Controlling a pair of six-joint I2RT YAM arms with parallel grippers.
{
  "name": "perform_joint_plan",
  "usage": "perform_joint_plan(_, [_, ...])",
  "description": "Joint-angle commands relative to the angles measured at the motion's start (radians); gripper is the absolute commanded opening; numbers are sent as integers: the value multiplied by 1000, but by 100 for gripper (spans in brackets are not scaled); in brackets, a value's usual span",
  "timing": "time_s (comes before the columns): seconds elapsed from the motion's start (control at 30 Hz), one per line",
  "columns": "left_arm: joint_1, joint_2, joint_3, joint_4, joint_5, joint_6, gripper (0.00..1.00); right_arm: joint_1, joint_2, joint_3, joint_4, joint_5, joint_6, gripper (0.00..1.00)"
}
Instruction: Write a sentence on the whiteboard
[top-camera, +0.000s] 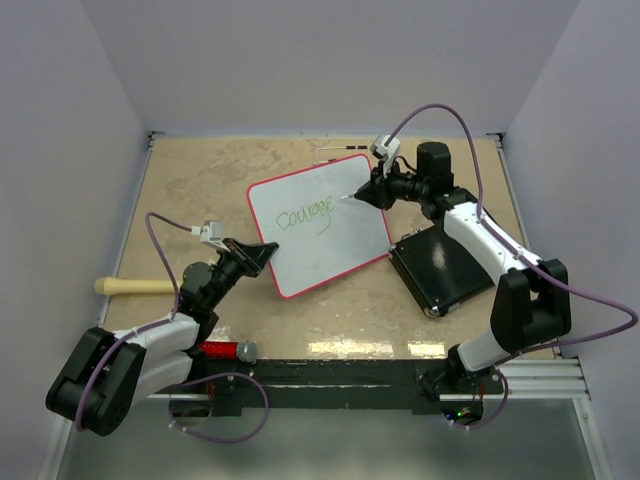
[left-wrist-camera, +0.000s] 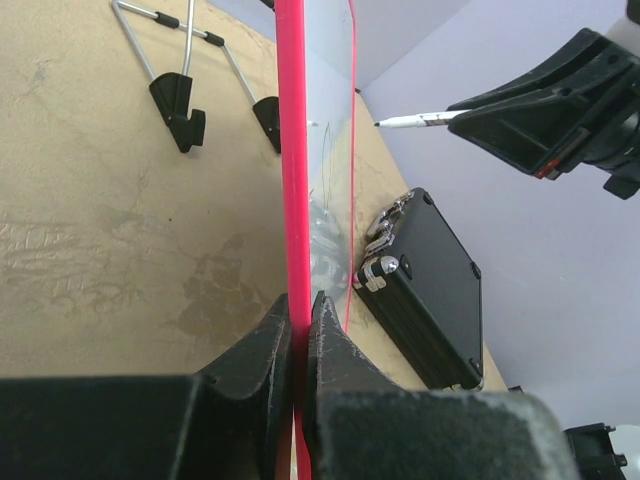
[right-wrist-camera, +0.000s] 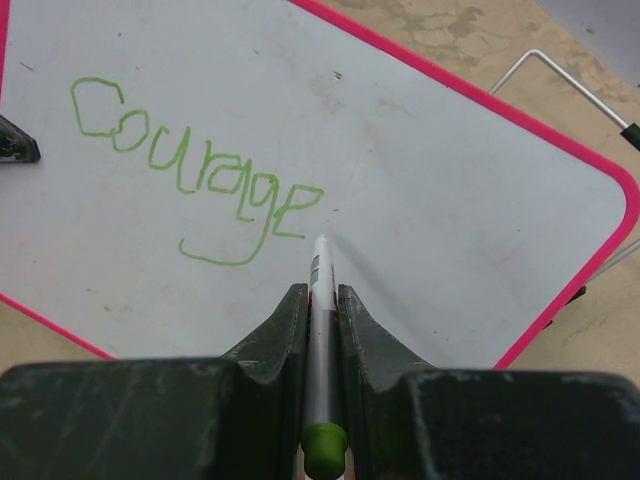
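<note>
The board (top-camera: 335, 245) lies in the middle of the table, with its long axis running from near left to far right. The left gripper (top-camera: 266, 250) is closed on the red rim (left-wrist-camera: 290, 150) at the near-left edge. The right gripper (top-camera: 370, 192) is closed around a marker (right-wrist-camera: 318, 300), its white barrel between the 2 fingers and its green end toward the wrist. 1 word (right-wrist-camera: 200, 170), "Courage", stands on the board in green.

The marker tip is just right of the last "e". From the left wrist view it seems slightly off the surface, but I cannot tell this for sure. The coming move turns on 1 relation: the free white area lies to the right of the tip, along the writing line, toward the far-right corner. The right arm is nearer to it. I judge that the sentence is only begun, so the next word should start after a small gap. The space before the rim is not long, which is the risk. A black case (top-camera: 440, 265) lies just beside the board, on the right
</note>
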Motion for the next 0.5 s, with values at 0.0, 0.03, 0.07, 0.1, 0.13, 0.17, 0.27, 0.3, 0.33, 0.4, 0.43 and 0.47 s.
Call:
perform_joint_plan(0.0, [-9,11,-28,-43,64,139,0,-5,20,38,38,-16,8,0])
perform_joint_plan(0.03, [-9,12,-28,-41,64,141,0,-5,22,38,39,-16,6,0])
perform_joint_plan(0.07, [-8,12,-26,-37,65,139,0,-5,25,38,42,-16,11,0])
perform_joint_plan(0.1, [-9,11,-25,-38,65,141,0,-4,28,38,46,-16,12,0])
perform_joint_plan(0.13, [-9,12,-23,-40,67,139,0,-5,30,38,48,-16,14,0])
perform_joint_plan(0.17, [-9,11,-23,-41,67,139,0,-4,33,39,49,-16,17,0])
perform_joint_plan(0.27, [-8,4,-22,-50,67,142,0,-4,42,44,52,-16,20,0])
perform_joint_plan(0.3, [-9,3,-23,-50,65,144,0,-5,43,45,54,-16,20,0])
perform_joint_plan(0.33, [-11,3,-23,-53,67,145,0,-4,43,47,55,-16,22,0])
perform_joint_plan(0.4, [-9,3,-23,-52,67,144,0,-4,45,49,62,-15,28,0])
perform_joint_plan(0.43, [-9,3,-22,-52,67,144,0,-4,47,49,63,-13,28,0])
perform_joint_plan(0.47, [-11,4,-22,-52,67,144,0,-5,48,49,65,-6,31,0])
